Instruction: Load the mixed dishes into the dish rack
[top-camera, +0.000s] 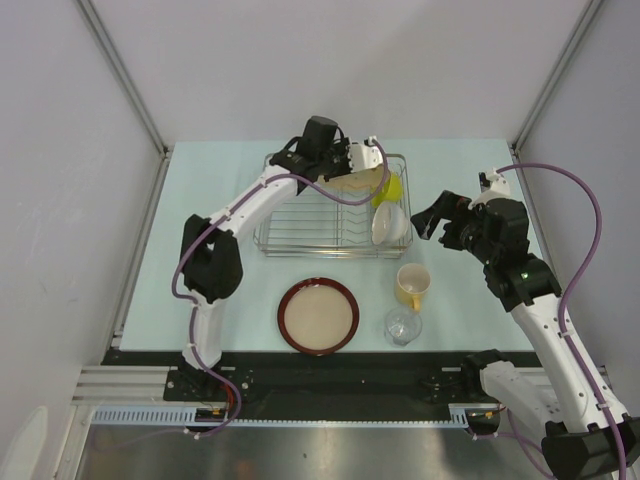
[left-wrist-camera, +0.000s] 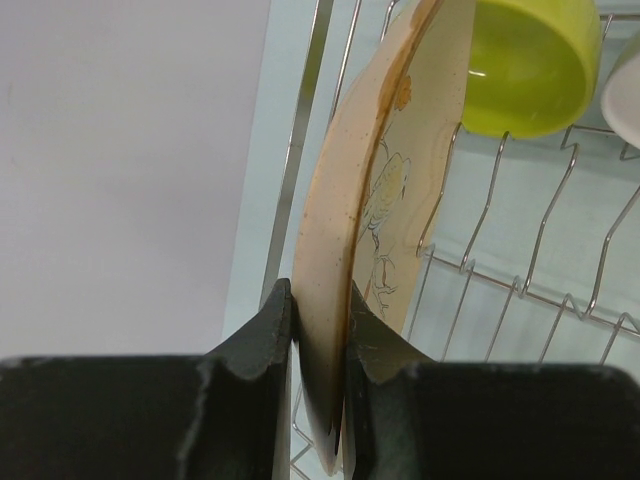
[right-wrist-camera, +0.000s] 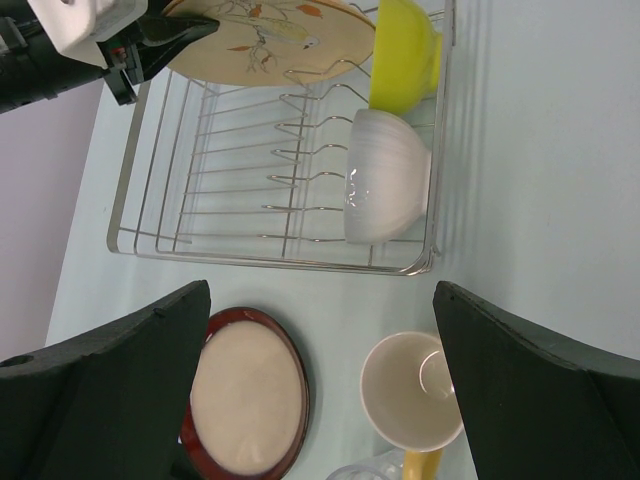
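Pinching leaf-patterned plate (left-wrist-camera: 340, 260) in left gripper (left-wrist-camera: 320, 300) beside racked bowls (right-wrist-camera: 385, 175), with empty right gripper (right-wrist-camera: 322, 290) agape over unracked red-rimmed plate (right-wrist-camera: 245, 400), mug (right-wrist-camera: 410, 390), glass (top-camera: 403, 326).

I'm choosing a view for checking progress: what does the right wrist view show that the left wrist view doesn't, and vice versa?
Only right wrist: the dark-red-rimmed plate and yellow mug on the table, outside the dish rack. Only left wrist: the left gripper in a close, edge-on pinch on the tan leaf-patterned plate. Both: that plate, the lime-green bowl, the white bowl and rack wires.
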